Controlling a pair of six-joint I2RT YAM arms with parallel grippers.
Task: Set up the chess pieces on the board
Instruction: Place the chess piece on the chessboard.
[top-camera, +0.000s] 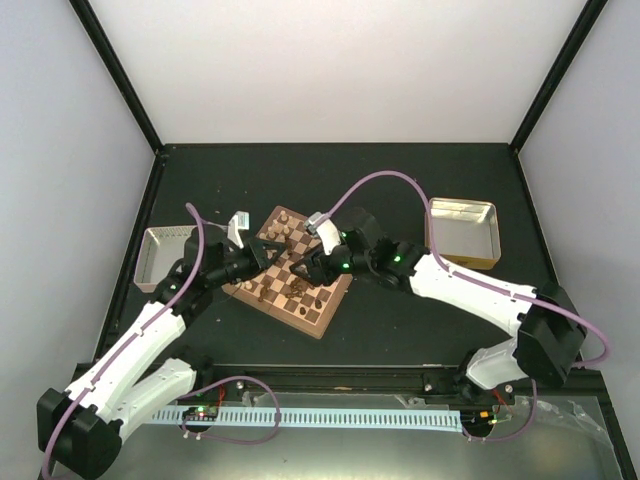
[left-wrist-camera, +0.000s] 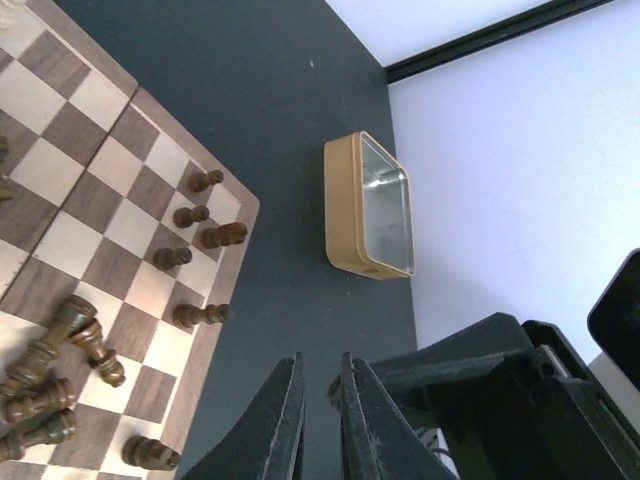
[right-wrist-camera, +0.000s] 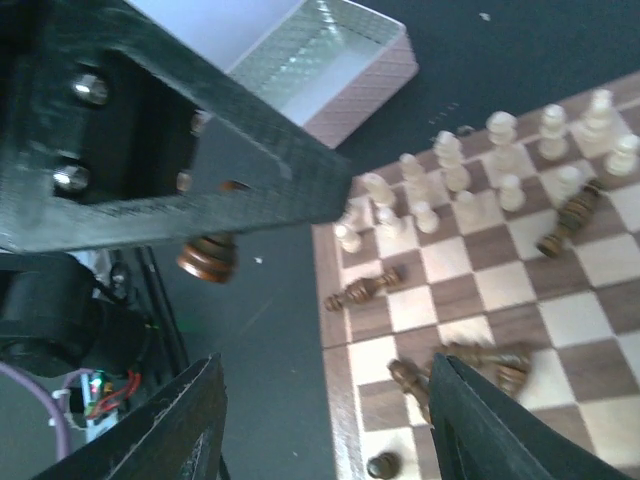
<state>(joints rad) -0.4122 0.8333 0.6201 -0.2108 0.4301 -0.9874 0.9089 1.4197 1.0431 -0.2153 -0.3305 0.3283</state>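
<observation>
At the far left a shallow silver metal tray (top-camera: 158, 250) sits on the black bench (top-camera: 400, 180) near its left edge, well apart from play, likely there as a bin for loose chessmen. Beside it the left fingers (left-wrist-camera: 282, 420) hang pressed almost together above the square wooden chessboard (top-camera: 318, 320) with its checkered squares and reddish-brown border. A dark brown chessman (right-wrist-camera: 208, 257) shows directly beneath that arm's black frame in the right wrist view, but I cannot tell whether it is pinched. On the board, pale cream pieces (right-wrist-camera: 450, 160) stand in rows along one edge and a few dark standing pieces (left-wrist-camera: 195, 215) line another, presumably the home ranks. Several toppled dark pieces (left-wrist-camera: 45, 385) lie in the middle, so the job looks only partway done. Above the board's edge, close to some of those fallen men, the right fingers (right-wrist-camera: 185, 435) are spread wide with nothing between them. Both arms crowd the board from opposite sides, so room is tight there. Bare bench opens to the right, up to the tan metal tray (top-camera: 462, 235) near the far right corner.
</observation>
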